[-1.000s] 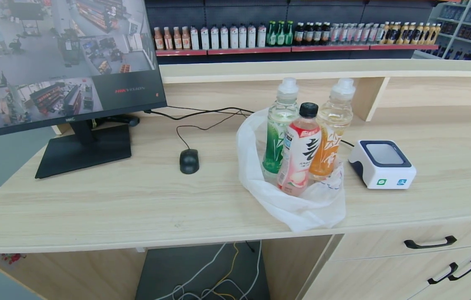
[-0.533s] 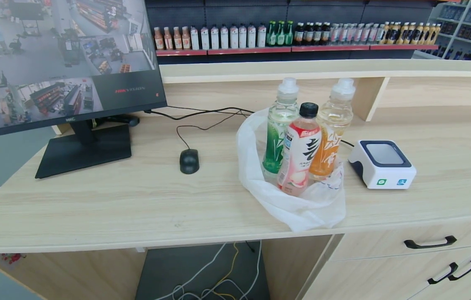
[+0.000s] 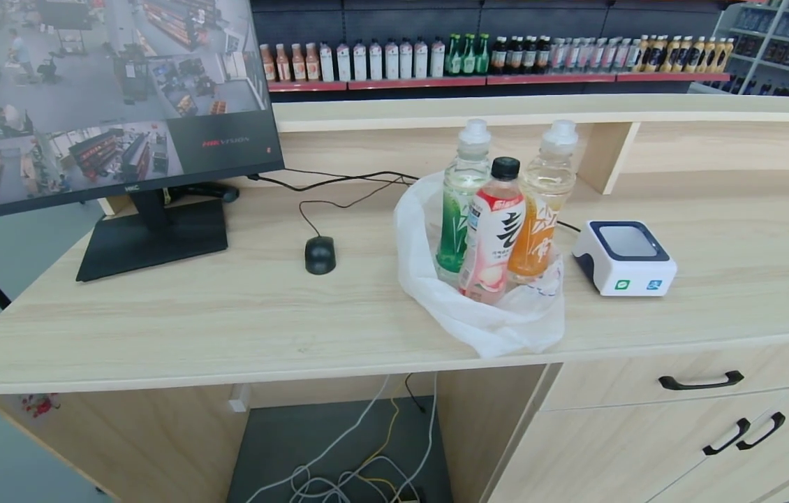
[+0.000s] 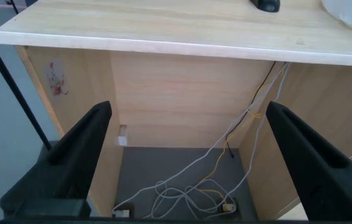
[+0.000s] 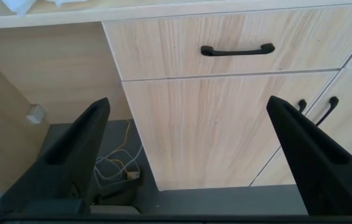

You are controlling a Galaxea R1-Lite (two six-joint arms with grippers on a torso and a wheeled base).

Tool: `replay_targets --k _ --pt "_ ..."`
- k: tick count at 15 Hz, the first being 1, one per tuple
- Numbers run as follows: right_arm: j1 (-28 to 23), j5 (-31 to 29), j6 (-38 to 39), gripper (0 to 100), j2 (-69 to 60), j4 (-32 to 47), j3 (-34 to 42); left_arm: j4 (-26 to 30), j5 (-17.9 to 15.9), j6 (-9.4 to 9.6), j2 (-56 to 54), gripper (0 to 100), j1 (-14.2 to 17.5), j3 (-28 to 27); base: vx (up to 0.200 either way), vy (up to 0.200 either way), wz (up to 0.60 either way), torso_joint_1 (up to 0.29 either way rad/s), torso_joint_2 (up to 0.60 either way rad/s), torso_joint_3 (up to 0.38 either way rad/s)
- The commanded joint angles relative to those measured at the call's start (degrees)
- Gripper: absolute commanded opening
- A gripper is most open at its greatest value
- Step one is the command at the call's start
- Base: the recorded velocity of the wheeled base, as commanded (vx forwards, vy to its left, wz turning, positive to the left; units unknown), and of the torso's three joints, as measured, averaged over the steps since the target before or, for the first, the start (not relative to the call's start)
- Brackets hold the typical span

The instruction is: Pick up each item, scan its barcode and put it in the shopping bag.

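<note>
Bag: shopping bag (image 3: 485,332) open on worktop (image 3: 227,314)
Inside: green-label bottle (image 3: 456,213), pink-label bottle (image 3: 493,241), orange-label bottle (image 3: 540,220), all upright
Scanner: barcode scanner (image 3: 623,258) just beside bag

I see red lettering on the dark screen panel of the monitor (image 3: 101,105) and a tiny white mark on its lower frame. The pink bottle (image 3: 492,234) has large dark characters on its label, the orange bottle (image 3: 537,223) white ones. The scanner (image 3: 623,258) shows a green and a blue icon on its front.
</note>
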Motion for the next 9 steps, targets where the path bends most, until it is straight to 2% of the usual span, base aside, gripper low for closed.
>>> replay_targets --k 1,9 --pt "0.0 0.0 0.0 100 0.3 0.0 0.0 0.0 0.0 -0.15 0.0 100 0.0 -0.1 0.000 -0.200 0.00 0.012 0.01 0.002" --pt "0.0 0.0 0.0 100 0.3 0.0 0.0 0.0 0.0 -0.33 0.0 100 0.0 0.0 0.000 -0.200 0.00 0.001 0.00 0.004"
